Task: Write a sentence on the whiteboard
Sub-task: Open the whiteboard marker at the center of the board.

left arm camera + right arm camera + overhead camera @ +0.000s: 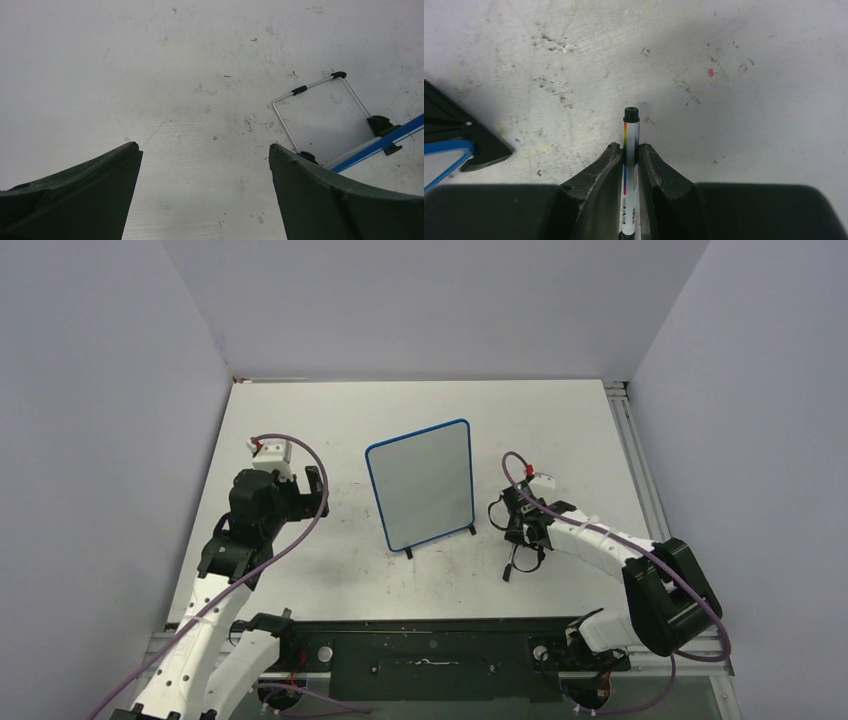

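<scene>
The whiteboard (420,485) stands upright at the table's middle, white with a thin blue frame and two small black feet. Its face is blank; no sentence shows on it. My right gripper (515,528) is just right of the board, shut on a white marker (631,135) with a rainbow stripe and a black end that pokes out past the fingertips, just above the table. A blue board corner (446,150) and a black foot (474,145) show at left. My left gripper (312,495) is open and empty, left of the board. The board's blue edge (395,135) shows there too.
A bent wire stand (320,100) with black tips props the board from behind. The white table (300,420) is scuffed and stained. Grey walls close in the left, back and right. A metal rail (635,460) runs along the right edge.
</scene>
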